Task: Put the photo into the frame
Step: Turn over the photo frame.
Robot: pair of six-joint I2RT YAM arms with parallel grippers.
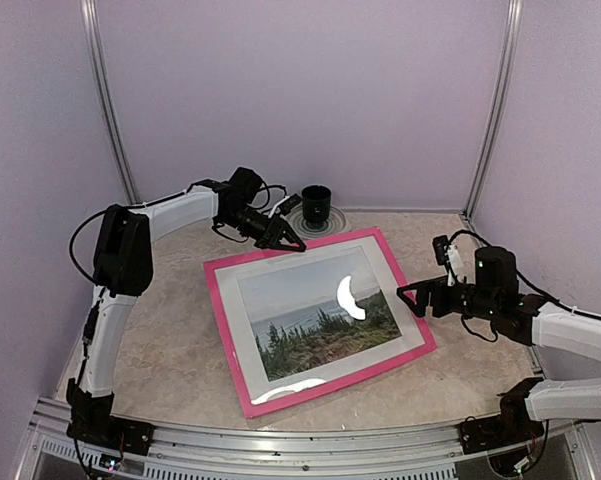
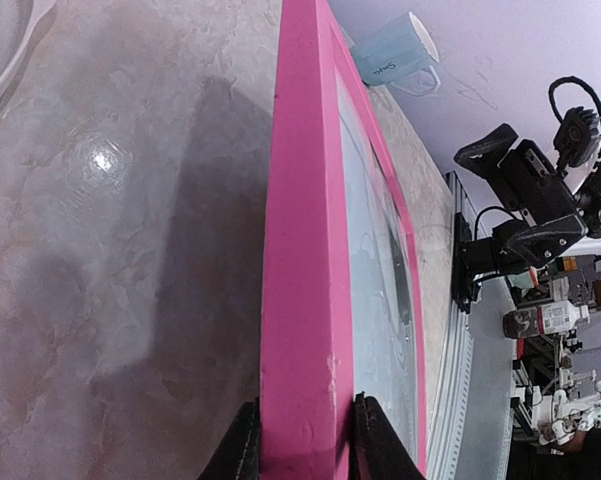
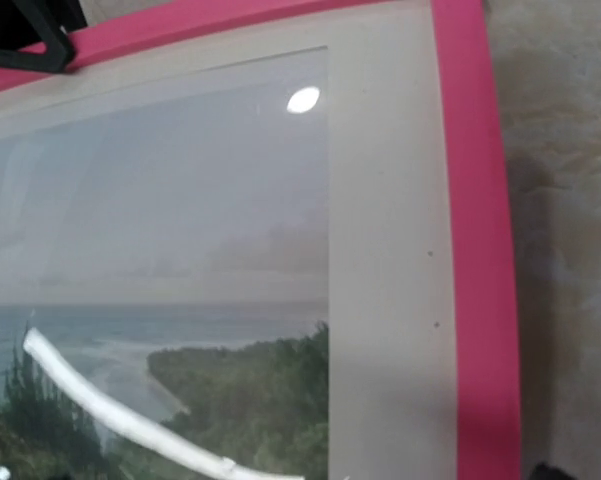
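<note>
The frame [image 1: 223,305], bright pink, is face up over the middle of the table, its far edge held up off it. The photo [image 1: 315,318], showing trees, water and pale sky, sits inside it behind a white mat [image 1: 405,318]. My left gripper [image 1: 288,243] is at the frame's far edge. In the left wrist view its fingers [image 2: 242,445] press both sides of the pink rim [image 2: 300,250]. My right gripper [image 1: 411,298] stands open just off the frame's right edge, holding nothing. The right wrist view looks down on the photo [image 3: 180,300], the mat [image 3: 390,250] and the rim [image 3: 475,200].
A black cup [image 1: 316,205] stands on a clear round dish at the back, just behind the left gripper. Lavender walls close in the back and both sides. A metal rail [image 1: 280,440] runs along the near edge. Light glares on the glass [image 1: 351,297].
</note>
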